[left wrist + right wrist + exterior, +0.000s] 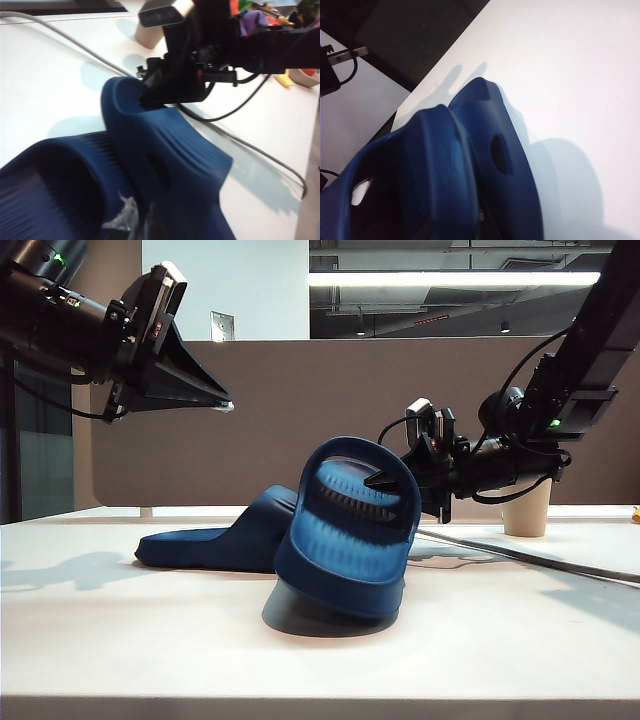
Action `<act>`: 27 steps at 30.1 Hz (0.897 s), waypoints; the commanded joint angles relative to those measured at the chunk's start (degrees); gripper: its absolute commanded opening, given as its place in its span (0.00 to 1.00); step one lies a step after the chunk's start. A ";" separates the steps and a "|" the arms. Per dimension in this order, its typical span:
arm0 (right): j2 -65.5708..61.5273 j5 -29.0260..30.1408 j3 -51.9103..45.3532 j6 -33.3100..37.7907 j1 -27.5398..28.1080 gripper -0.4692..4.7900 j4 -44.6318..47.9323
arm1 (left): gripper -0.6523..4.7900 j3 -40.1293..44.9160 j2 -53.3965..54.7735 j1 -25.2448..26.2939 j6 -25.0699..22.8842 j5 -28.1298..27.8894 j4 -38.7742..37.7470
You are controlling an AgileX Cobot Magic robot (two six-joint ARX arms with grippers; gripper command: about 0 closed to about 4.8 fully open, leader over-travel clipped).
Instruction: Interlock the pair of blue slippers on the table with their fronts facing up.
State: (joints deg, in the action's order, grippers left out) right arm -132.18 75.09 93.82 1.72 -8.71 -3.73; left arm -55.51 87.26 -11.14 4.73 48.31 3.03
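Pair of blue slippers mid-table [200,640]: one slipper [210,538] flat, the other [345,530] tipped up on its edge, leaning over the first. Paper cup [527,510] and a cable [520,558] behind, right. Right gripper [400,478] reaches in level, fingers clamped on the tipped slipper's strap. Left gripper [222,403] hangs high, left, closed and empty.
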 commanded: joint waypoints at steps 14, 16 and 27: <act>2.29 3.32 0.11 2.38 2.62 0.16 1.18 | 0.17 -0.17 -0.07 0.13 -0.20 -3.30 -2.47; 3.13 3.50 0.11 2.43 2.97 0.16 0.90 | 0.17 -0.17 -0.07 0.13 -0.17 -3.23 -2.58; 9.46 -0.52 0.09 2.80 6.62 0.16 -1.90 | 0.17 -0.17 -0.07 0.04 0.46 -3.28 -5.79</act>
State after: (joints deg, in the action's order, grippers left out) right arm -123.76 75.59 93.78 4.10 -2.57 -4.60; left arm -55.51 87.31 -11.07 5.02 44.84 -2.22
